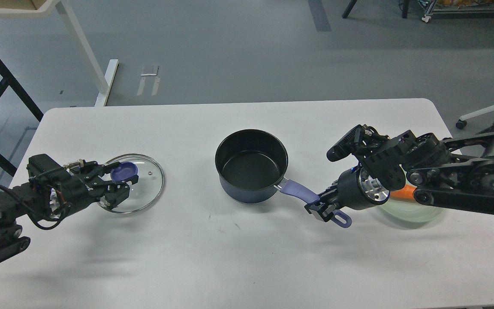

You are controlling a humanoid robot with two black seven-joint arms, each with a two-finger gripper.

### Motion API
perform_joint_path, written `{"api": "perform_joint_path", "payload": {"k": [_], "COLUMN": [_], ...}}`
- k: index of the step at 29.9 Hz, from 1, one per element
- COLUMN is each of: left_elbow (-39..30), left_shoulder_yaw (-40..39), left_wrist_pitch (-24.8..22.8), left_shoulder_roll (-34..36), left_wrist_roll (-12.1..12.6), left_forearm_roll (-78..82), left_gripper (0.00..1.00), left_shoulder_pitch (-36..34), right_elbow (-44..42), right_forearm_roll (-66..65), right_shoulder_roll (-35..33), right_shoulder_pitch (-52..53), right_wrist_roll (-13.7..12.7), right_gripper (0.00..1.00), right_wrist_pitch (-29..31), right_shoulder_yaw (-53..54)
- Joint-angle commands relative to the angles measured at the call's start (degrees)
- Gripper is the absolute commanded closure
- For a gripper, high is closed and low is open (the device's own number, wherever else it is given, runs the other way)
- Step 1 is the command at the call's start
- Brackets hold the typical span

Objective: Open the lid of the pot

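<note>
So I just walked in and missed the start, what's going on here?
The robot is taking the lid off a pot. The lid is already off, at the table's left side, with the left gripper around its knob. Whether it rests on the table or is held just above is unclear. The right gripper clamps the handle of the open pot in the middle.

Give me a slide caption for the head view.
Lid off on table, left gripper at its knob; right gripper clamps uncovered pot's handle.
</note>
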Motion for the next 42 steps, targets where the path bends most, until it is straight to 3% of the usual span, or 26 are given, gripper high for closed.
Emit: {"api": "perform_joint_path", "payload": {"k": [1, 8, 13, 17, 28, 30, 37, 42], "left_elbow": [-0.1, -0.2, -0.2, -0.2, -0.6, -0.6, -0.2, -0.2], "left_shoulder_yaw": [0.0, -0.1, -0.3, -0.4, -1.1, -1.1, -1.2, -1.2], "left_wrist_pitch": [0.0, 0.0, -0.2, -0.4, -1.0, -1.0, -8.9, -9.8], "left_shoulder_roll": [0.0, 0.0, 0.2, 0.5, 1.0, 1.1, 0.7, 0.1], "left_wrist_roll": [-0.2, -0.7, -1.0, -3.2, -3.2, -3.2, -3.2, -3.2], "left_forearm_roll": [0.0, 0.0, -1.8, -9.8, -22.9, -28.4, -45.7, -59.6], "left_gripper": [0.25, 0.19, 0.08, 0.03, 0.01, 0.01, 0.01, 0.01], "left_shoulder_pitch": [-0.1, -0.1, -0.8, -1.2, -5.6, -7.1, -12.6, -14.6], "right_elbow": [0.0, 0.0, 0.0, 0.0, 0.0, -0.1, -3.6, -6.8], "right_forearm_roll": [0.0, 0.4, 0.4, 0.4, 1.3, 2.2, 8.2, 15.9], "right_shoulder_roll": [-0.2, -0.4, -0.4, -0.4, -1.2, -2.9, -8.6, -9.1], "right_shoulder_pitch": [0.0, 0.1, 0.0, 0.1, 0.8, 1.9, 1.0, -3.0], "right_wrist_roll": [0.0, -0.1, -0.1, -0.1, 0.1, 0.0, 0.2, 0.2], "right_gripper": [0.69, 0.68, 0.60, 0.49, 0.17, 0.00, 0.00, 0.00], "right_wrist_pitch": [0.0, 0.0, 0.0, 0.0, -0.4, -0.8, -0.1, -0.5], "right_shoulder_yaw": [0.0, 0.0, 0.0, 0.0, 1.7, 3.7, 19.1, 28.4]}}
